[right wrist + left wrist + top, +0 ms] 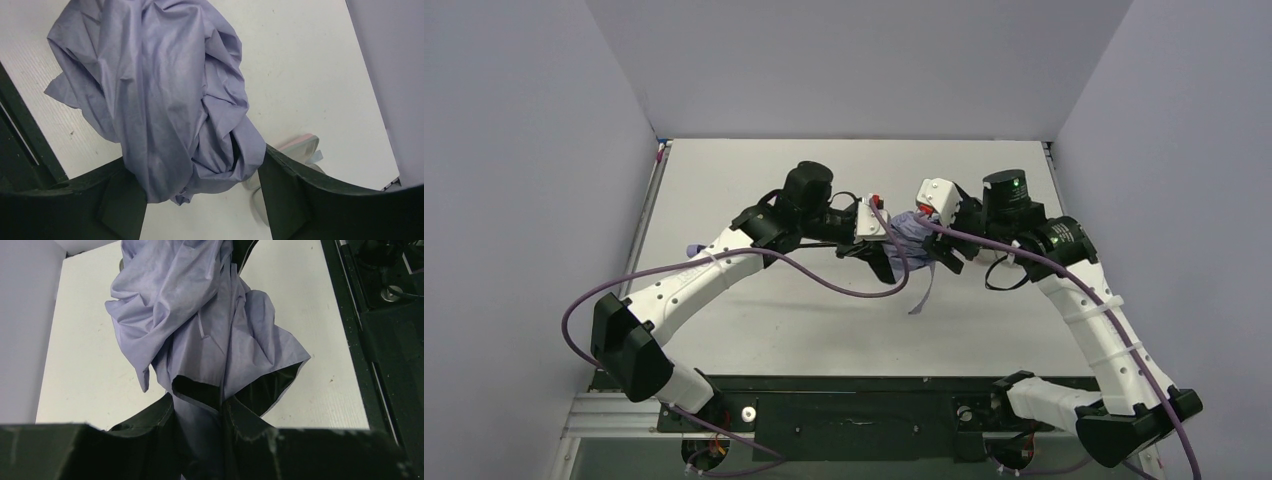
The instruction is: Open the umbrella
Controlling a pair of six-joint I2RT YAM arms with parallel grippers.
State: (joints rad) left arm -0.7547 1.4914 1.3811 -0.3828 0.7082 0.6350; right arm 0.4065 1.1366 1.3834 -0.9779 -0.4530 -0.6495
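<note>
The umbrella [911, 237] hangs bunched above the table [844, 330] centre, between both claws. The left claw [200, 430], at its 9 o'clock, is clamped on folded canopy. The right claw [200, 192], at 3 o'clock, stands wide around fabric; grip unclear. A pinkish sleeve [300, 147] lies beyond.

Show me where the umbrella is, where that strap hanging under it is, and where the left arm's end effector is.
umbrella [200, 325]: left wrist view, on the crumpled lilac canopy fabric.
strap [924, 290]: top external view, on the thin strip dangling below the bundle.
left end effector [200, 440]: left wrist view, between its two dark fingers, closed on the canopy.
</note>
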